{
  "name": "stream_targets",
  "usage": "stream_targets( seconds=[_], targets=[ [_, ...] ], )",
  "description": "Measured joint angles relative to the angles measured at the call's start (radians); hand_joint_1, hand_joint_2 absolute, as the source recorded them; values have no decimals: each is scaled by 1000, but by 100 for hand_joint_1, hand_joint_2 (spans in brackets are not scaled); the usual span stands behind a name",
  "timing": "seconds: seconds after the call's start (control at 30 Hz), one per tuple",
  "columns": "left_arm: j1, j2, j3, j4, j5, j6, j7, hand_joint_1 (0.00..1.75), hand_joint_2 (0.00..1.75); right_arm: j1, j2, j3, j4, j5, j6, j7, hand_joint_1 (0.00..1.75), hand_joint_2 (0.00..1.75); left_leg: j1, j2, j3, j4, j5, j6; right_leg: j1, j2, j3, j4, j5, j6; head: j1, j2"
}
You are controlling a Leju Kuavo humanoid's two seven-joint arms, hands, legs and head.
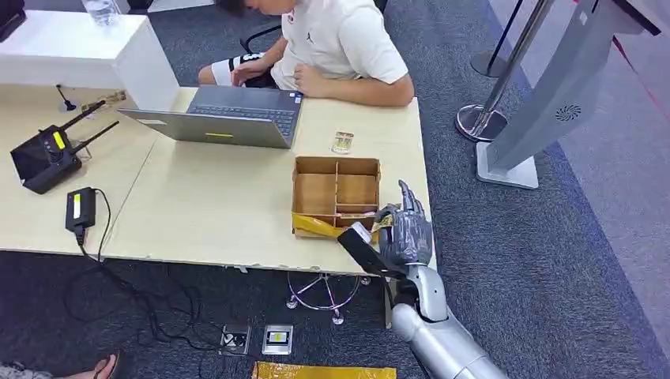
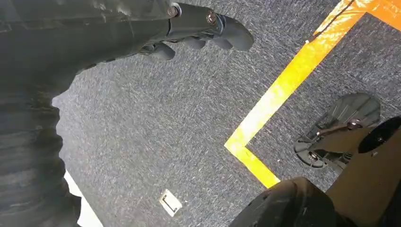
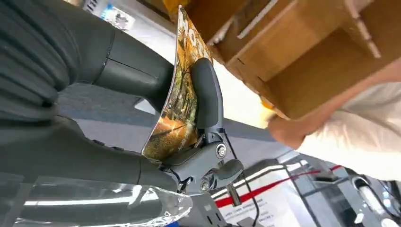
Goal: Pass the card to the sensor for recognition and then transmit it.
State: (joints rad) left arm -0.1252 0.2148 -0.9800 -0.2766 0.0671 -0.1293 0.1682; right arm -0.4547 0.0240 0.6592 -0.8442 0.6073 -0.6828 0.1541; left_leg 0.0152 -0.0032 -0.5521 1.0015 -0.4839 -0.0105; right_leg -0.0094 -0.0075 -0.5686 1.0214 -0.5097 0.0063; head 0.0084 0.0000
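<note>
Clearly we see the right hand (image 3: 142, 118) pinching the card (image 3: 177, 99) between thumb and finger, just beside the cardboard box (image 1: 336, 193) at the table's (image 1: 221, 213) near edge; the card carries an orange-brown autumn picture. Our left hand (image 2: 198, 28) hangs over carpet, fingers open, holding nothing.

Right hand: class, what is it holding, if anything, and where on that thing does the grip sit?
The right hand holds a picture-printed card, pinched flat across its two faces between thumb and fingers; its edges stick out.
</note>
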Motion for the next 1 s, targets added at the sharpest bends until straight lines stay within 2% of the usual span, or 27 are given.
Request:
stream_targets(
  seconds=[0.5,1.0],
  targets=[
    [4,0,0,0,5,5,0,0,175,0,13,-27,51,-3,-9,23,175,175,0,0,0,0,0,0,0,0,0,0,0,0,0,0],
    [4,0,1,2,6,4,7,0,175,7,14,-93,64,-1,-9,58,175,175,0,0,0,0,0,0,0,0,0,0,0,0,0,0]
  ],
)
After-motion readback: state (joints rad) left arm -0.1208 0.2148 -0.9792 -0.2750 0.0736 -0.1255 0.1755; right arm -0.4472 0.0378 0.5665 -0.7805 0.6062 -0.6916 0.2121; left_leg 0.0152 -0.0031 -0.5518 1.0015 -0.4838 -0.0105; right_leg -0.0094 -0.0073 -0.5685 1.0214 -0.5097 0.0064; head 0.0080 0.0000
